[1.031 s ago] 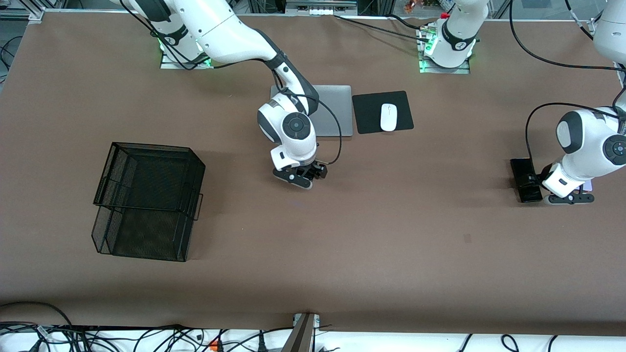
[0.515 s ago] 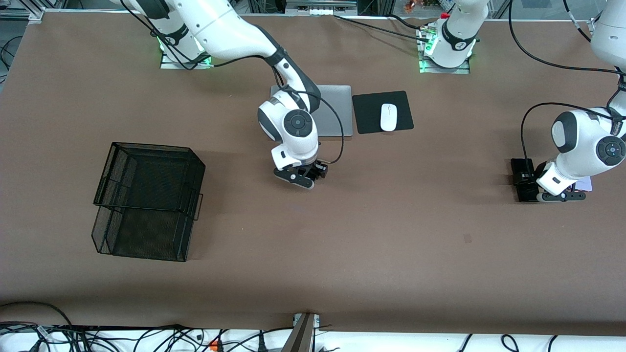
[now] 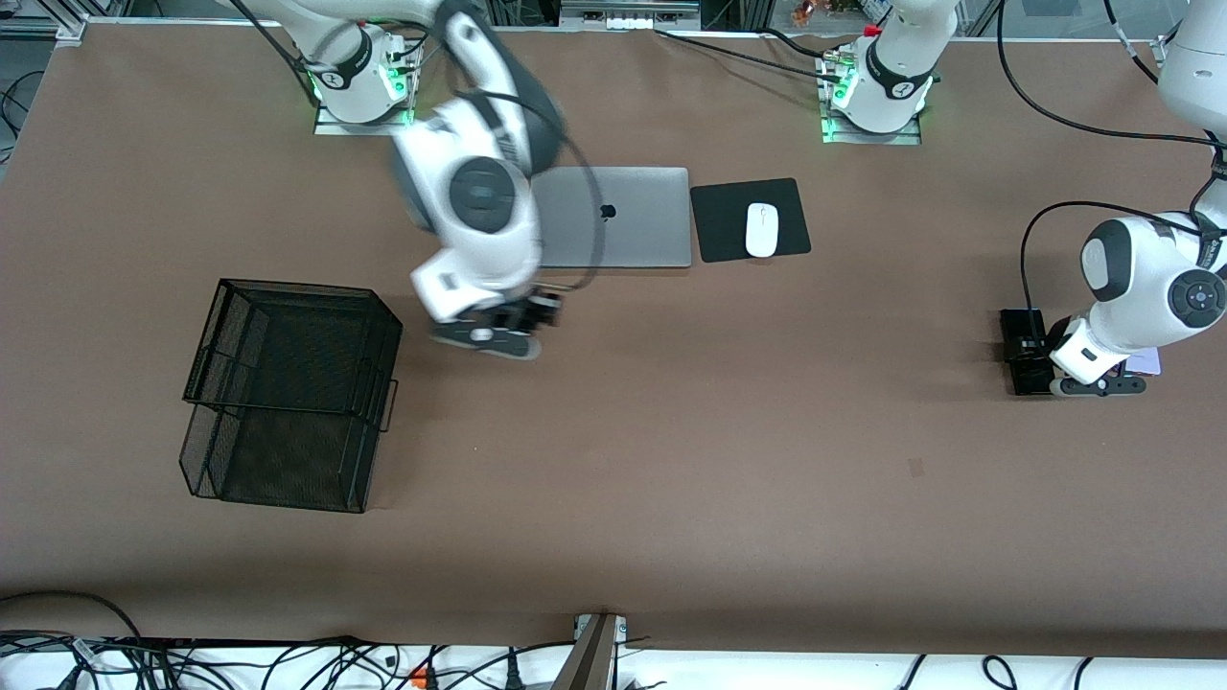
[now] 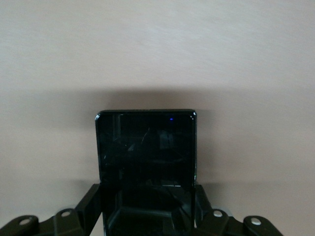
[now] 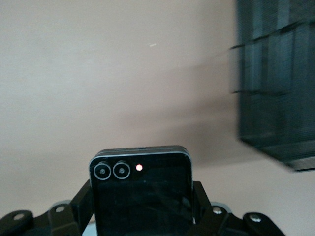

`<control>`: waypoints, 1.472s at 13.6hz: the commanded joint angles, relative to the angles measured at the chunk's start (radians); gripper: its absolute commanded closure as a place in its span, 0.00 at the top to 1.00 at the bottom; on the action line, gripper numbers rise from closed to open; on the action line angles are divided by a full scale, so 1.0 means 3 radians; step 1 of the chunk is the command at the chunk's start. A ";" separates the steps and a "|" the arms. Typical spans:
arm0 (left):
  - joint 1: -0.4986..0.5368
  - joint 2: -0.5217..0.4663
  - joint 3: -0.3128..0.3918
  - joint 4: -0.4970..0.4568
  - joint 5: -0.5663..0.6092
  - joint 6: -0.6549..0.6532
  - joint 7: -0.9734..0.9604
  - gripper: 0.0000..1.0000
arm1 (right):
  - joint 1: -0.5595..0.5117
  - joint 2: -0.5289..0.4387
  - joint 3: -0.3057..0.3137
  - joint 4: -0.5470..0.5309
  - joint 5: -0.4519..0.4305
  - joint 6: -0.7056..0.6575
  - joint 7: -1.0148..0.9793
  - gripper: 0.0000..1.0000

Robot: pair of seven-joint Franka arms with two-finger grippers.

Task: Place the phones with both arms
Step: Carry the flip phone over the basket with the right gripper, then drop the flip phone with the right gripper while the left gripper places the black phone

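The right gripper [image 3: 498,340] has swung from mid-tabletop toward the wire basket [image 3: 288,393], fingers clamped on a black flip phone [image 5: 141,194]. The left gripper [image 3: 1093,383] grips the slim black phone [image 3: 1022,353] low at its end of the tabletop. The basket looks empty; no phone placed yet.

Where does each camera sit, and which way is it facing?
Front view: high across the table, facing both bases; both arms, right hand near the basket, left hand at its table end.
Left wrist view: on that wrist, facing the table; its fingers clamp a black phone.
Right wrist view: on that wrist, facing the table; its fingers clamp a black flip phone.
Shared: front and right wrist views show the basket.
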 commanded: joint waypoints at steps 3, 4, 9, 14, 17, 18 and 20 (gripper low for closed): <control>-0.0274 0.0018 -0.0514 0.1253 -0.0346 -0.1964 -0.0036 0.29 | -0.0035 -0.0672 -0.0835 -0.0896 0.0128 0.0007 -0.1456 0.16; -0.0463 0.0019 -0.0514 0.1376 -0.0484 -0.2129 -0.0036 0.27 | -0.0030 -0.0713 -0.1060 -0.1004 0.0128 0.0048 -0.1773 0.16; -0.1552 0.0207 -0.0514 0.1576 -0.0644 -0.2136 -0.0622 0.26 | -0.0320 -0.0581 -0.1553 -0.1413 0.0403 0.0671 -0.2731 0.16; -0.2381 0.0652 -0.0509 0.1756 -0.1041 -0.0989 -0.1585 0.29 | -0.0551 -0.0183 -0.1553 -0.1414 0.0828 0.0820 -0.2855 0.17; -0.2780 0.0928 -0.0509 0.1715 -0.1343 0.0080 -0.1783 0.30 | -0.0557 -0.0110 -0.1548 -0.1373 0.0885 0.0816 -0.2799 0.74; -0.2923 0.1005 -0.0499 0.1710 -0.1344 0.0332 -0.1947 0.30 | -0.0557 -0.0110 -0.1548 -0.1348 0.0885 0.0800 -0.2799 1.00; -0.3072 0.1046 -0.0483 0.1680 -0.1324 0.0411 -0.2137 0.37 | -0.0557 -0.0110 -0.1553 -0.1236 0.0885 0.0780 -0.2814 1.00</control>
